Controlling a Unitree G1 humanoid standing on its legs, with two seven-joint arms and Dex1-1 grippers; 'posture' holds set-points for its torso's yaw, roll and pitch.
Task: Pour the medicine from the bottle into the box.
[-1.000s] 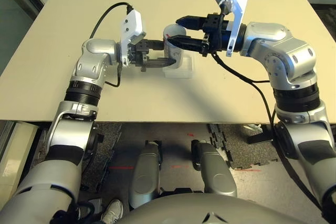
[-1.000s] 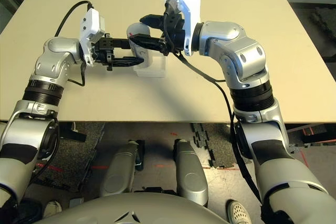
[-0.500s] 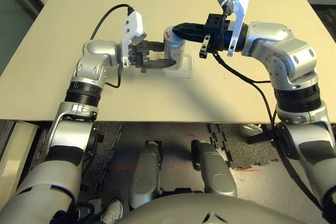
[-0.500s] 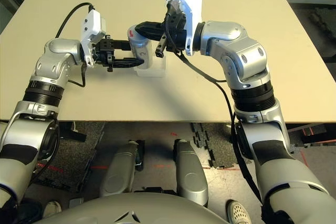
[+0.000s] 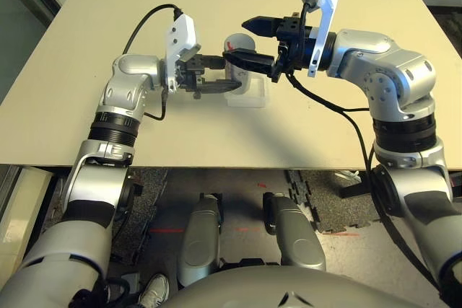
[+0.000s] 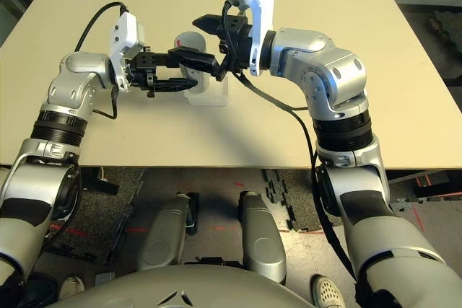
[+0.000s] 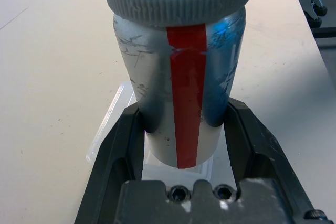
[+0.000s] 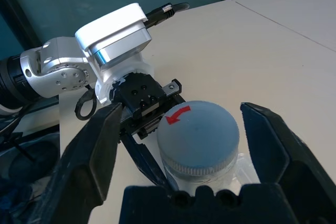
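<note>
Standing roughly upright: the bottle (image 7: pixel 186 82), at 12 o'clock from the robot, silver-grey, with a red stripe down its side.
Cap: the grey cap (image 8: pixel 198 137) sat on top of the bottle, a red arrow across its face.
Left gripper: the left gripper (image 7: pixel 184 114) reached in from 9 o'clock, its two black fingers closed against opposite sides of the bottle, holding it below the cap.
Box: the clear box (image 5: pixel 247 100) lay on the table, its exposed part toward 5 o'clock from the cap; whether the bottle's base touched it could not be told.
Right gripper: the right gripper (image 8: pixel 181 109) came in from 3 o'clock, its fingers spread wide either side of the cap with gaps between, gripping nothing.
Wrist cameras: a white housing (image 5: pixel 181 40) rose behind the left gripper's fingers; a pale bracket (image 5: pixel 326 19) stood behind the right's.
Cable: from the left housing, a black cable (image 5: pixel 142 22) arched over toward 10 o'clock.
Table: the beige table (image 5: pixel 180 135) stretched beneath both forearms.
Floor: a light shoe (image 5: pixel 154 291) showed at 7 o'clock from the box.
</note>
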